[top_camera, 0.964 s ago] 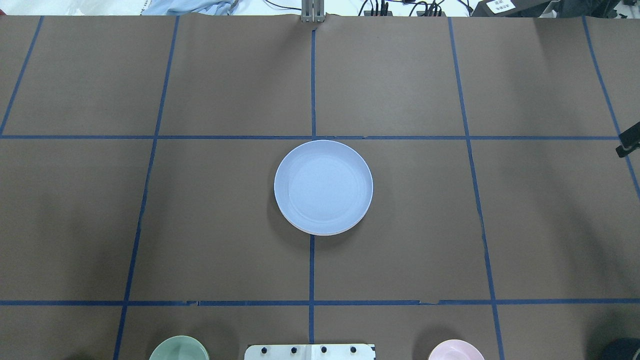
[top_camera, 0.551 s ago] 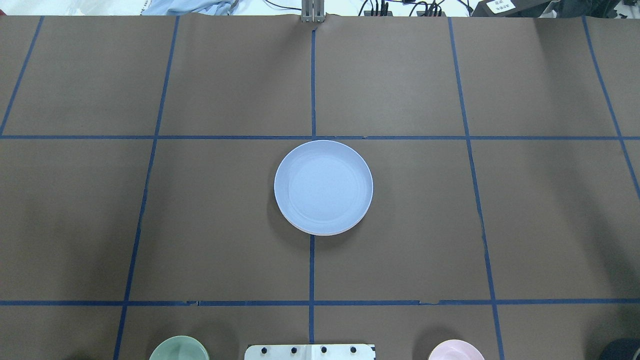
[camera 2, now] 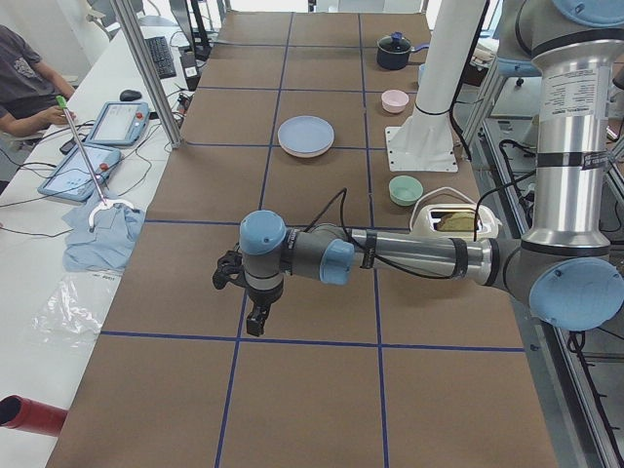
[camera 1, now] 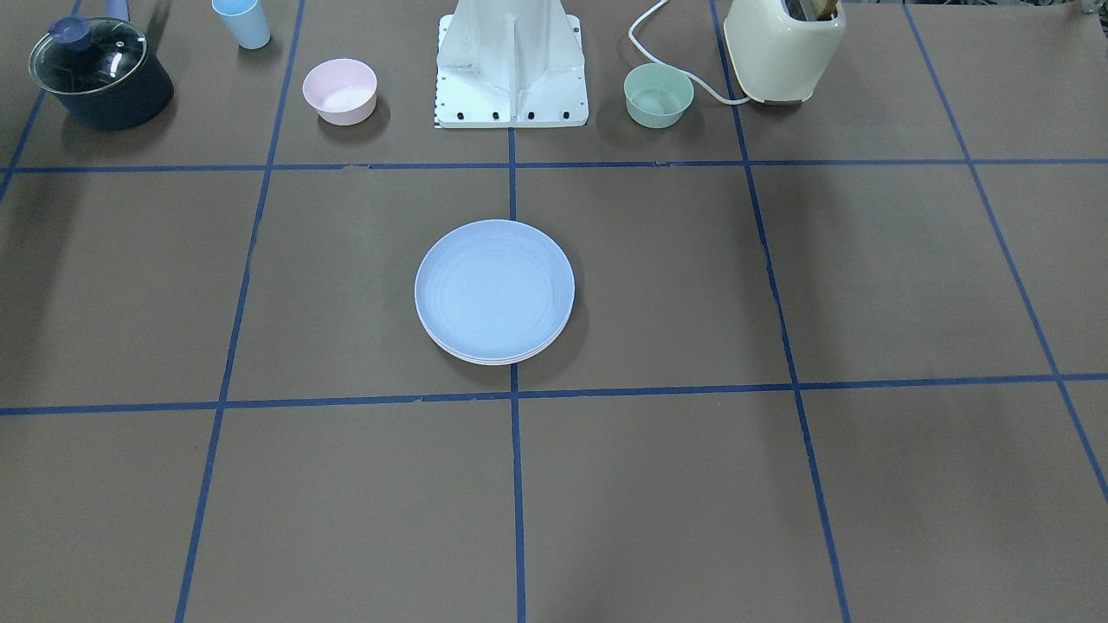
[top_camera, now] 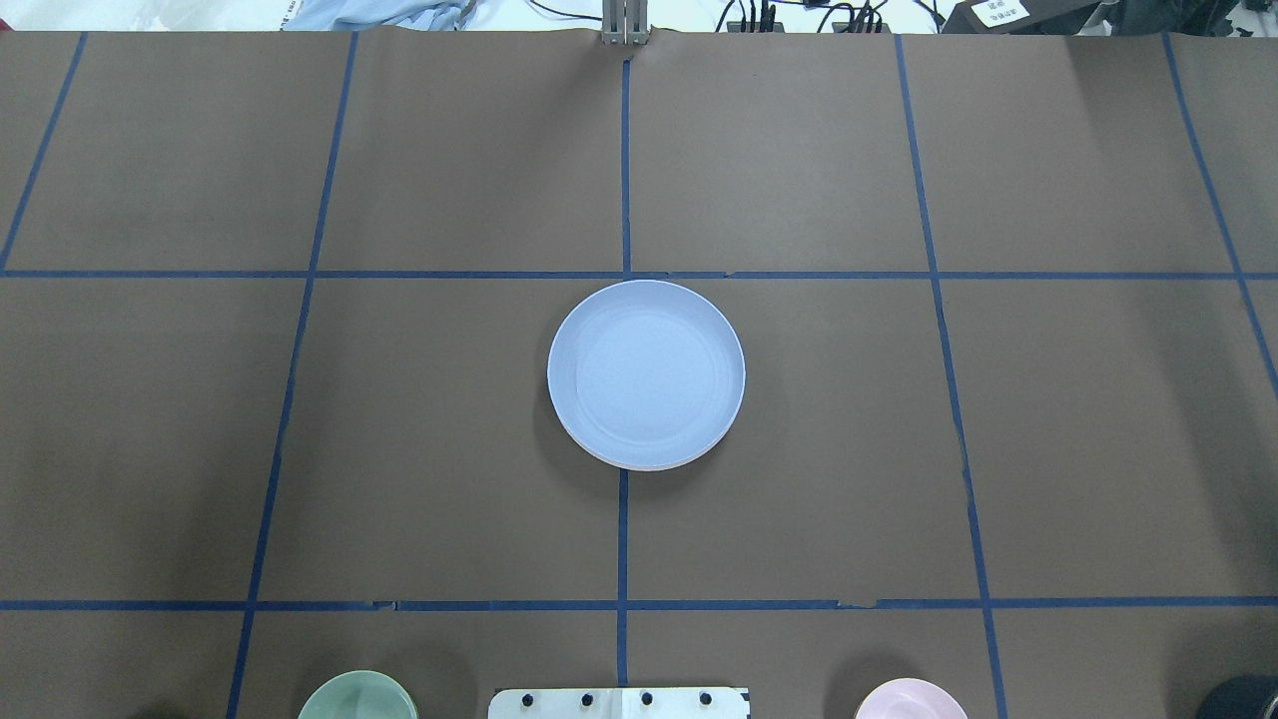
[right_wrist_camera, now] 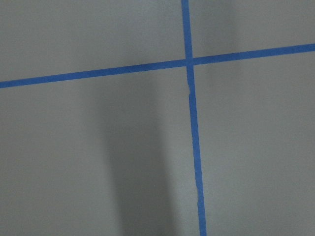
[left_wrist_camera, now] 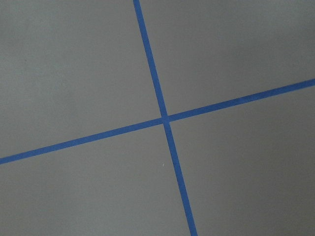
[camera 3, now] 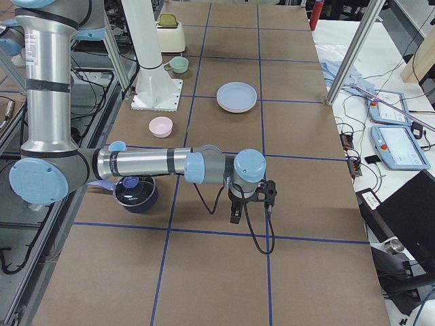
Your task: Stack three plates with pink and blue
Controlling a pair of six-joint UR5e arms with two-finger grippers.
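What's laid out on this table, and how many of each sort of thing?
Plate stacks: 1, blue plate on top; how many lie under it cannot be told
Bowls: 2, pink bowl and green bowl
Cups: 1, blue cup
Pots: 1, lidded pot
Toasters: 1, cream toaster
Total: 6

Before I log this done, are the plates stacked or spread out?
Stacked: blue plate on top, pale rim peeking out beneath; how many underneath, cannot tell.
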